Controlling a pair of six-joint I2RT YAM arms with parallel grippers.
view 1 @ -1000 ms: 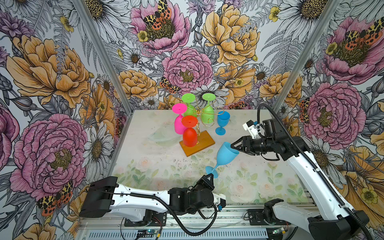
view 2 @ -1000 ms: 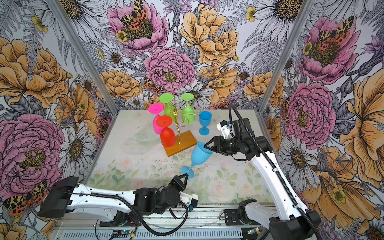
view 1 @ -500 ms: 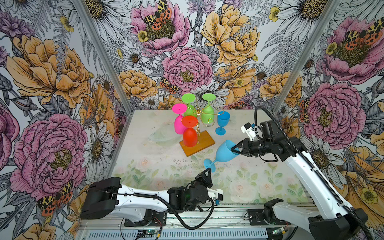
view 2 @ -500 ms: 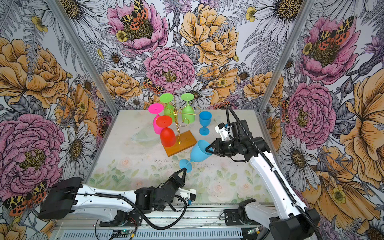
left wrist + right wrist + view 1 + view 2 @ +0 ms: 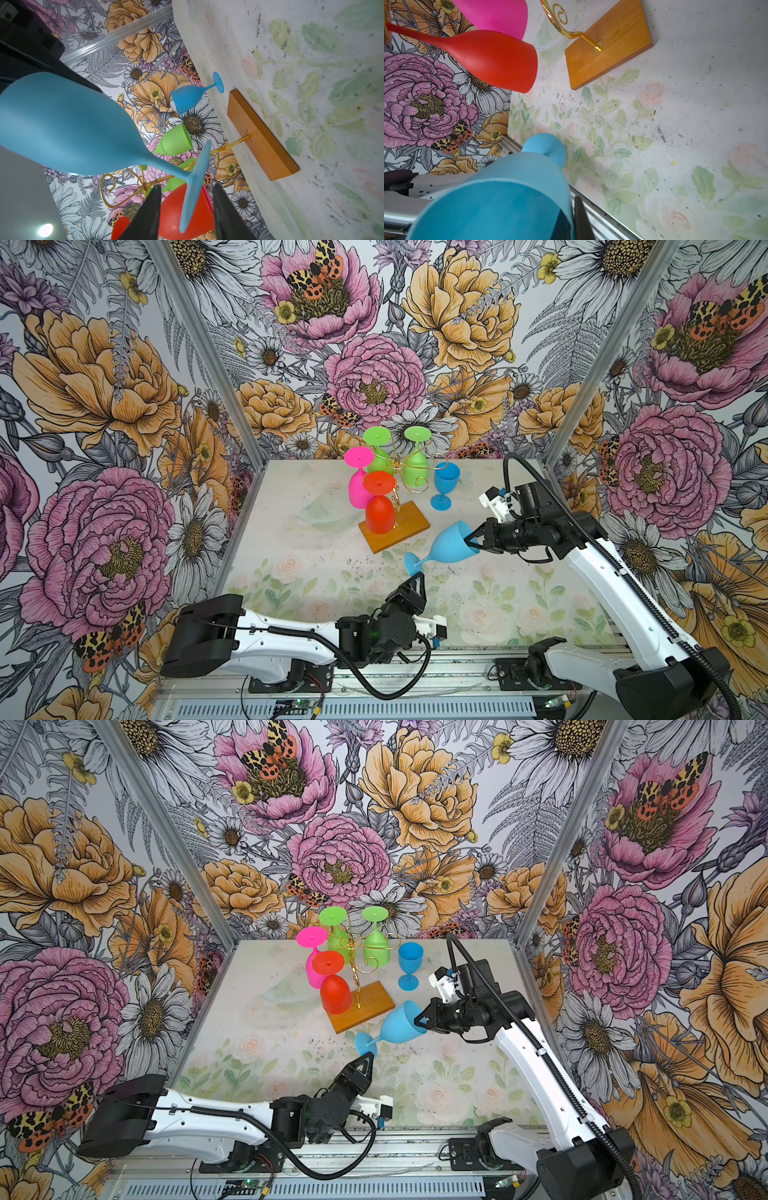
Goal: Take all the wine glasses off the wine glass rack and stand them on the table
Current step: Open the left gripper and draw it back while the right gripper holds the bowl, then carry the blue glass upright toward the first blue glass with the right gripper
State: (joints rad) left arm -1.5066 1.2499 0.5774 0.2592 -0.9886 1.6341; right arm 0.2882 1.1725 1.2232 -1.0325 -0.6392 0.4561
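Note:
A light blue wine glass [image 5: 446,547] [image 5: 397,1025] hangs tilted in the air in front of the wine glass rack [image 5: 395,526] [image 5: 361,1009], foot down and to the left. My right gripper [image 5: 471,540] [image 5: 422,1021] is shut on its rim; in the right wrist view one finger lies inside the wine glass [image 5: 500,197] and one outside, at the right gripper [image 5: 571,216]. My left gripper [image 5: 417,578] [image 5: 365,1058] is open just below the foot. In the left wrist view the foot [image 5: 195,182] lies between the fingers of the left gripper [image 5: 187,186], with gaps on both sides.
A red glass [image 5: 379,510], a pink one [image 5: 357,485] and two green ones [image 5: 376,452] hang bowl-down on the rack's gold arms. A darker blue glass [image 5: 445,485] stands upright on the table to the rack's right. A clear dish [image 5: 328,510] lies left of the base.
My right gripper has closed on the glass's rim. My left gripper has let go of the foot and opened. The glass has tilted flatter.

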